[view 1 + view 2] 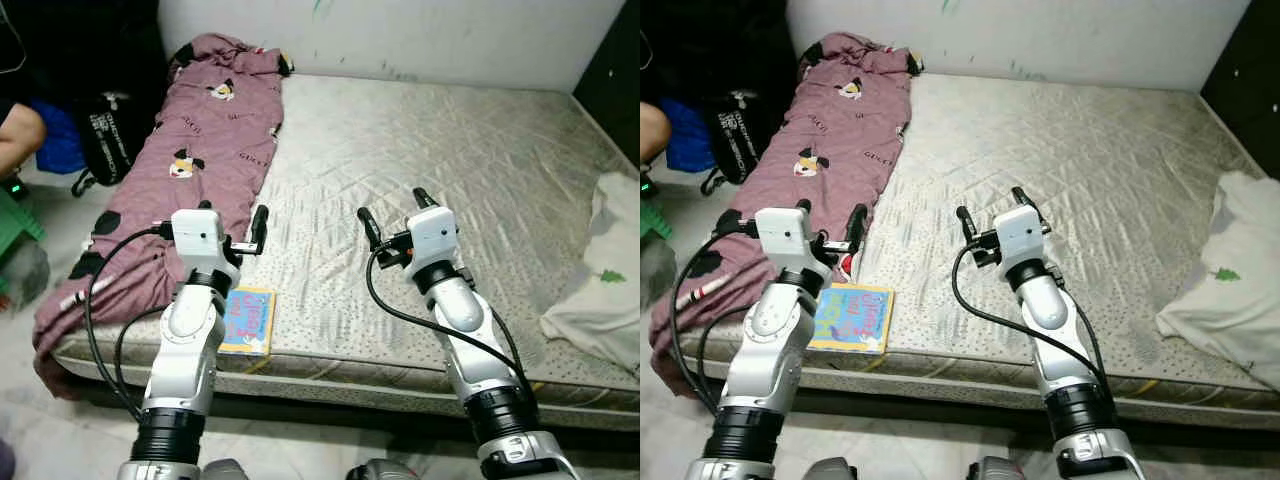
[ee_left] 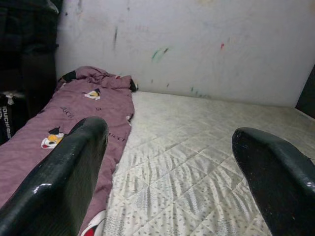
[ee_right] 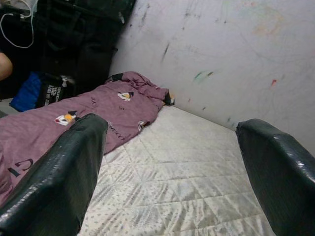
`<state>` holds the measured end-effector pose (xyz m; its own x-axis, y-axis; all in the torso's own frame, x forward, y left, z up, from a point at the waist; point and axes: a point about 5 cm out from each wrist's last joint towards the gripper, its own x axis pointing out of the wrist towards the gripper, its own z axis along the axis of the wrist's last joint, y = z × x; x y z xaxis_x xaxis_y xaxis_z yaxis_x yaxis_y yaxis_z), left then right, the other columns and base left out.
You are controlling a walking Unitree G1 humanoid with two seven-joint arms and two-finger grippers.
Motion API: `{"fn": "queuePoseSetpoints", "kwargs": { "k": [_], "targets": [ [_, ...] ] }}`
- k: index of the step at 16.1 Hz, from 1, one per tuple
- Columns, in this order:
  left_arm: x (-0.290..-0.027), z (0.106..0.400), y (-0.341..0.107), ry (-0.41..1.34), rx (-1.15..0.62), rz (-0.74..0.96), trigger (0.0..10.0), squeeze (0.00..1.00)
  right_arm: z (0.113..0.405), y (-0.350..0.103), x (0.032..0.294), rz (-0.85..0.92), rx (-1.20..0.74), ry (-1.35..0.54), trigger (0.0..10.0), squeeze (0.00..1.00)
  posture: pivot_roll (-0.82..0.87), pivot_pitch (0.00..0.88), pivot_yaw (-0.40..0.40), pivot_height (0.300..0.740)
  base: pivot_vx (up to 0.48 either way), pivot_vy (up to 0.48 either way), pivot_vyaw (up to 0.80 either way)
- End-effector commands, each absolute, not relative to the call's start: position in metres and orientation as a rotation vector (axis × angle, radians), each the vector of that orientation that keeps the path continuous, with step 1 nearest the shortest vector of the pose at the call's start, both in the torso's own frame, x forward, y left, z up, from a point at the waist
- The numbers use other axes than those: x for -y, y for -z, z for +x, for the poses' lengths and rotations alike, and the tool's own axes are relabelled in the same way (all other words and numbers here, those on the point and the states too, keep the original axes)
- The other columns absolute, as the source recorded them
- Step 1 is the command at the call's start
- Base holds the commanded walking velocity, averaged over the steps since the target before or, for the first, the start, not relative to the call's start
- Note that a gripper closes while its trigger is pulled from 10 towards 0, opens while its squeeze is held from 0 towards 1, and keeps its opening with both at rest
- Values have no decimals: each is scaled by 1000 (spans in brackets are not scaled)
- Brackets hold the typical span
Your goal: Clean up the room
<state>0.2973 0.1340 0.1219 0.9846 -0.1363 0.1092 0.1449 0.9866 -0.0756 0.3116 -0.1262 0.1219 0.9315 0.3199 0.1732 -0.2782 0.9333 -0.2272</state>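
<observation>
Lower left of frame: colourful picture book lies under the spread-fingered left gripper; right gripper, fingers apart, hangs farther off.

Head stereo pair looks fwd/down over bed from its near edge, both arms in frame. Wrist cams sit well above mattress, facing the far wall. All share purple blanket.
</observation>
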Motion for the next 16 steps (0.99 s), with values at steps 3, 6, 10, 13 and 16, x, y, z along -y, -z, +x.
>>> {"fn": "queuePoseSetpoints", "kwargs": {
  "k": [3, 6, 10, 13, 16],
  "targets": [
    [-133, 299, -123, 142, 100, -79, 10000, 0, 314, -124, 128, -207, 216, -301, 10000, 0, -9, 0, -31, 740, 0, -289, 0],
    [-133, 299, -122, 142, 100, -79, 10000, 0, 314, -124, 128, -208, 215, -303, 10000, 0, -9, 0, -31, 740, 0, -332, 0],
    [-132, 299, -123, 142, 100, -81, 10000, 0, 314, -124, 127, -215, 215, -309, 10000, 0, -11, 0, -31, 740, 0, -343, 527],
    [-132, 300, -122, 144, 99, -82, 10000, 0, 314, -124, 127, -213, 213, -308, 10000, 0, -12, 0, -33, 740, 0, -345, 704],
    [-132, 300, -122, 143, 100, -83, 10000, 0, 315, -124, 128, -214, 212, -310, 10000, 0, -12, 0, -33, 740, 0, -342, 171]
  ]
}}
